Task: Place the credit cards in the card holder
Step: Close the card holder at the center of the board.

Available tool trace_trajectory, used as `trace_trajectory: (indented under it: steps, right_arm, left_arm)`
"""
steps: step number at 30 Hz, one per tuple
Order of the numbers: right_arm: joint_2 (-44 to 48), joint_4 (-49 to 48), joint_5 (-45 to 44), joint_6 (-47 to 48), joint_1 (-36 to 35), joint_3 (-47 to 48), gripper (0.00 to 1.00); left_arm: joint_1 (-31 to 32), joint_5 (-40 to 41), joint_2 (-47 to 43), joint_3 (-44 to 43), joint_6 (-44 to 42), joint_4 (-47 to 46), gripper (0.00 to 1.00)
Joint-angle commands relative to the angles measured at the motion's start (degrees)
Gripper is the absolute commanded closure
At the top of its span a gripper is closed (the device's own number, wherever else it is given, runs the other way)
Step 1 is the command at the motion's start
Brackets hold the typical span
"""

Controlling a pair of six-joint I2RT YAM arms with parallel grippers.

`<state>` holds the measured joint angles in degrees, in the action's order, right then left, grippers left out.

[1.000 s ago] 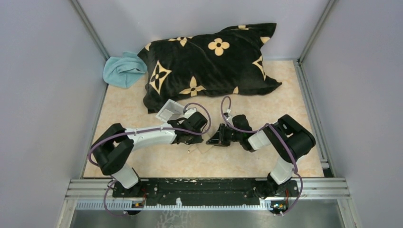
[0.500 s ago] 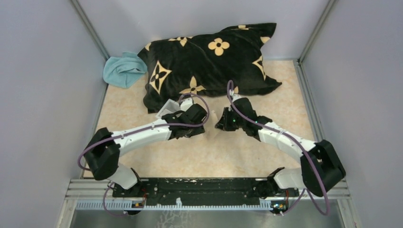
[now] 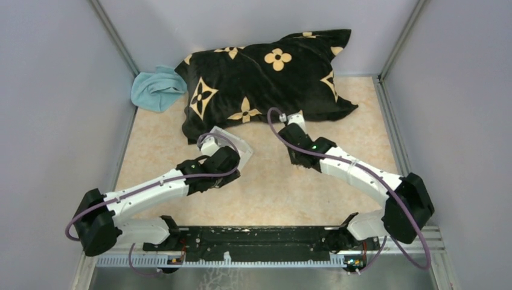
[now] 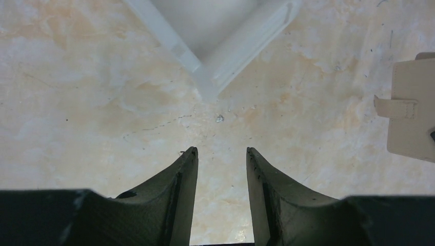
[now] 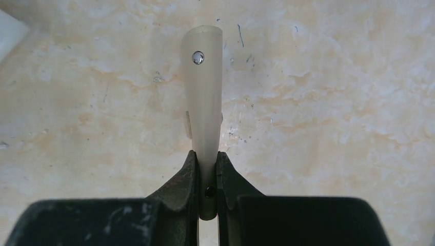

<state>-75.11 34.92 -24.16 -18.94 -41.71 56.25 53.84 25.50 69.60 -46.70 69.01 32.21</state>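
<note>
1. Pale marbled surface (image 3: 272,193): carries everything but the card holder. No credit cards can be made out on it in any view.
2. Black pillow with tan flower print (image 3: 265,78): lies at the back. The right arm reaches to just beside its near edge.
3. Clear shallow rectangular plastic tray (image 4: 246,49): its corner sits just ahead of the left claw. No card shows in the visible part.
4. Small tan rectangular folding card holder (image 5: 204,87): seen edge-on with the snap stud at the far end, looks folded shut. It is held clear of the surface.
5. Right claw (image 5: 206,156): clamped tight on the card holder's near edge.
6. Left claw (image 4: 220,151): fingers apart over the surface with nothing between them.
7. Step, as a judgement: holder secured, no card in hand. The next move likely calls for finding a card, the left claw pinching its thin edge, and the holder opened so the slots show.
</note>
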Motion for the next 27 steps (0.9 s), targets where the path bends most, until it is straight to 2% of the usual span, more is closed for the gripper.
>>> trace_trajectory:
  steps: [1, 9, 10, 14, 15, 16, 17, 23, 27]
  right_arm:
    - [-4.95, 5.06, -11.88, -0.13, -6.17, 3.47, 1.00]
    - [-18.67, 7.62, -16.81, -8.14, -19.63, 6.72, 1.00]
    - [-20.62, 7.95, -16.65, -9.20, -21.04, 7.59, 0.96]
    - [-23.12, 8.33, -12.87, -11.79, -25.00, 11.69, 0.70]
    - [-23.10, 8.39, -11.84, -12.16, -25.80, 12.69, 0.59]
    - [-22.96, 8.61, -11.11, -12.58, -26.18, 13.80, 0.43]
    - [-22.57, 9.01, -10.61, -12.87, -26.38, 14.84, 0.38]
    - [-16.58, 10.68, -8.89, -14.36, -26.40, 18.00, 0.35]
    - [-11.91, 10.39, -8.37, -15.73, -24.72, 15.06, 0.36]
  left_arm:
    - [0.03, 1.35, -2.19, 1.09, 3.55, 2.83, 0.53]
    - [0.06, 2.96, -4.65, 1.71, 4.09, 5.42, 0.53]
    - [0.05, 3.12, -5.07, 1.97, 4.22, 5.49, 0.53]
    - [0.03, 4.07, -6.66, 2.37, 4.22, 6.53, 0.53]
    - [0.07, 4.30, -6.98, 2.35, 4.11, 6.87, 0.53]
    - [0.04, 4.56, -7.28, 2.30, 3.98, 7.18, 0.53]
    - [0.05, 4.76, -7.63, 2.23, 3.94, 7.40, 0.53]
    - [0.10, 4.11, -7.73, 2.33, 2.57, 6.22, 0.53]
    - [0.06, 1.81, -5.28, 1.89, -0.58, 2.51, 0.53]
